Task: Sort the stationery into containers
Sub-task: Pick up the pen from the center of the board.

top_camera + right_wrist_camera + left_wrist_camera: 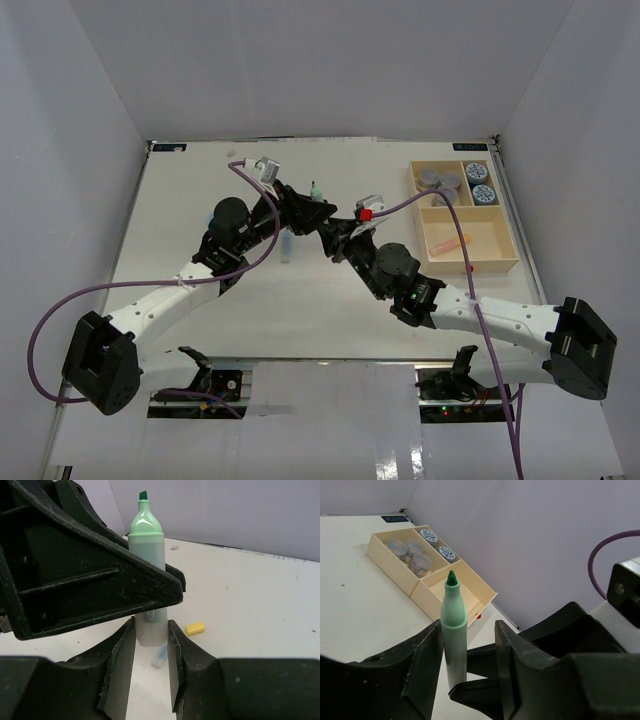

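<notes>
1. A pale green marker (454, 630) stands upright above the tabletop (330, 300), uncapped, its dark green tip pointing up, held between the jaws of the right gripper.
2. A light wooden tray (512, 262) sits at the far right of the tabletop; grey rolls (440, 182) fill one small compartment, two blue-and-white patterned rolls (480, 182) another, and an orange marker (450, 243) lies in the large section.
3. A small yellow block (195, 627) and a pale blue marker (159, 656) lie on the tabletop.
</notes>
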`<state>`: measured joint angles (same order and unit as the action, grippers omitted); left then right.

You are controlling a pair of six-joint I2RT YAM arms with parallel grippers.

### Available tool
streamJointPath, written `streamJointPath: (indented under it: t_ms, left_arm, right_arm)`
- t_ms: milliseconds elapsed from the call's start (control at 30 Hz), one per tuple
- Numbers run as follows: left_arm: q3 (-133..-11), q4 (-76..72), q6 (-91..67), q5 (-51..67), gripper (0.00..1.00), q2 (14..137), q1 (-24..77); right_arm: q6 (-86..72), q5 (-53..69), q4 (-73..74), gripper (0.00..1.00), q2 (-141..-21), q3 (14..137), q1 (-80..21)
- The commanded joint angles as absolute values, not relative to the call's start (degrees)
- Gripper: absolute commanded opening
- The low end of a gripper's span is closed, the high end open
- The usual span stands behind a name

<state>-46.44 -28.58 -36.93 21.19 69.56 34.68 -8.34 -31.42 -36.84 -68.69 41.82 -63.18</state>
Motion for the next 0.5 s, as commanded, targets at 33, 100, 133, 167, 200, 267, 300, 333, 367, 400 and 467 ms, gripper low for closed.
streamJointPath:
  t_ms: [33, 100, 133, 167, 200, 267, 300, 333, 367, 400, 467]
  left_arm:
    - [-45.0, -32.8, -36.6, 21.1, 0.50, 69.1, 35.0]
    - [-44.7, -33.3, -36.9, 21.4, 0.44, 69.2, 35.0]
    - [-44.6, -33.6, -37.2, 21.6, 0.43, 69.2, 35.0]
    - [-44.5, -33.7, -37.3, 21.8, 0.40, 69.3, 35.0]
    - [-44.3, -34.3, -37.3, 22.1, 0.40, 69.3, 35.1]
    - [-43.9, -34.6, -37.6, 22.4, 0.39, 69.3, 35.1]
    - [-43.9, -34.8, -37.7, 22.5, 0.39, 69.3, 35.1]
    - [-43.9, -34.8, -37.8, 22.7, 0.39, 69.2, 35.1]
    - [-43.9, -34.7, -37.9, 22.7, 0.39, 69.3, 35.1]
    - [-43.8, -34.8, -37.9, 22.6, 0.38, 69.3, 35.1]
    - [-43.8, -34.7, -37.8, 22.6, 0.35, 69.3, 35.1]
  right_arm:
    - [-8.3, -32.8, -41.4, 0.08, -67.4, 41.5, -63.8]
    - [-8.5, -33.0, -41.7, 0.08, -67.5, 41.0, -63.7]
    - [-8.6, -33.0, -41.8, 0.08, -67.4, 41.0, -63.7]
    - [-8.6, -33.1, -42.1, 0.08, -67.4, 40.9, -63.7]
    - [-8.6, -33.2, -42.1, 0.08, -67.4, 40.8, -63.7]
    - [-8.8, -33.3, -42.4, 0.08, -67.2, 40.7, -63.8]
    - [-8.8, -33.4, -42.5, 0.08, -67.1, 40.7, -63.7]
    - [-8.8, -33.5, -42.7, 0.08, -67.1, 40.7, -63.7]
    - [-8.7, -33.5, -42.7, 0.08, -67.2, 40.7, -63.8]
    - [-8.7, -33.5, -42.6, 0.08, -67.2, 40.8, -63.8]
    - [-8.8, -33.1, -42.6, 0.08, -67.3, 40.8, -63.7]
